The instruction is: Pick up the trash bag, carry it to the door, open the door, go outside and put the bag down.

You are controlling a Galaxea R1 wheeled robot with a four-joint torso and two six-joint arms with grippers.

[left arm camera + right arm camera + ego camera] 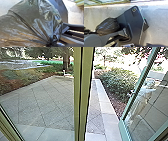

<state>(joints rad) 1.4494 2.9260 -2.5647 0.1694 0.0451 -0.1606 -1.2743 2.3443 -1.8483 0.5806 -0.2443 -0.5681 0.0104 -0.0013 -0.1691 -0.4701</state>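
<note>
Outside, beyond the green post (83, 94), we see paving (47, 102) running up to planted ground, with a tree trunk (66, 59) farther off. Between that post and the slanted frame (140, 84) we have a gap, through which a pale kerb (106, 105) runs beside a hedge (118, 80). Behind the slanted frame's glass we make out a person (143, 100) in pale clothing. Our left gripper (50, 44) is closed on the gathered neck of the dark, shiny bag (31, 25), near our base. We cannot tell how our right gripper stands.
</note>
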